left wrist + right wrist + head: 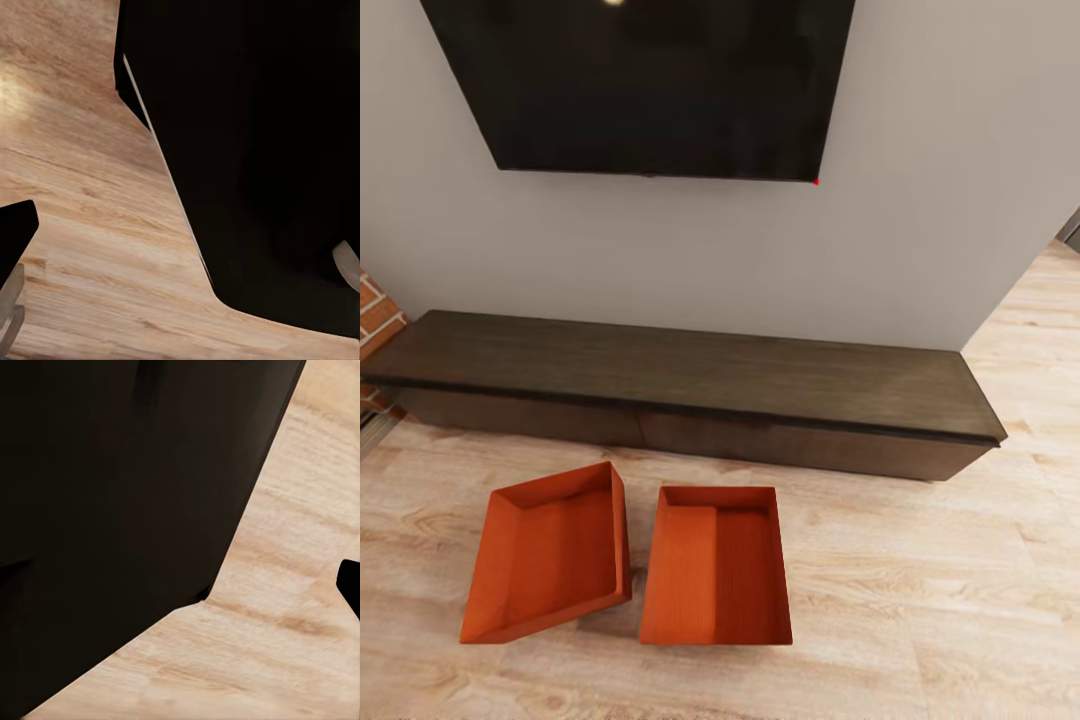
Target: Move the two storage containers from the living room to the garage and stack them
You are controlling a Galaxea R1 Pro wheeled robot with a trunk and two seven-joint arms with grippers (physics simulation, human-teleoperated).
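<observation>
Since both storage containers lie on the light wood plank floor (pixel 920 600) of the living room, the task stands at its first step: approach and pick-up, with no carry to the garage begun.

Largest first: grey wall (pixel 660 250) carrying the black wall screen (pixel 650 80); below it the long low dark-brown bench (pixel 680 380); brick fireplace edge (pixel 372 310) at the far left.

Left container (pixel 550 550) sits skewed, one side apparently raised. Right container (pixel 716 565) lies flat and square, just beside it, rims near at the front corner; contact cannot be confirmed. Both stand short of the bench, open tops up, empty.

Pincers: each wrist view shows plank floor and a large dark body close by. Whether either pincer is spread or pressed together cannot be told. Both containers lie ahead of the pincers, none held.

Judgement: the next move calls for closing on one container, lowering both arms and gripping opposite walls; thin ribbed walls may slip.
</observation>
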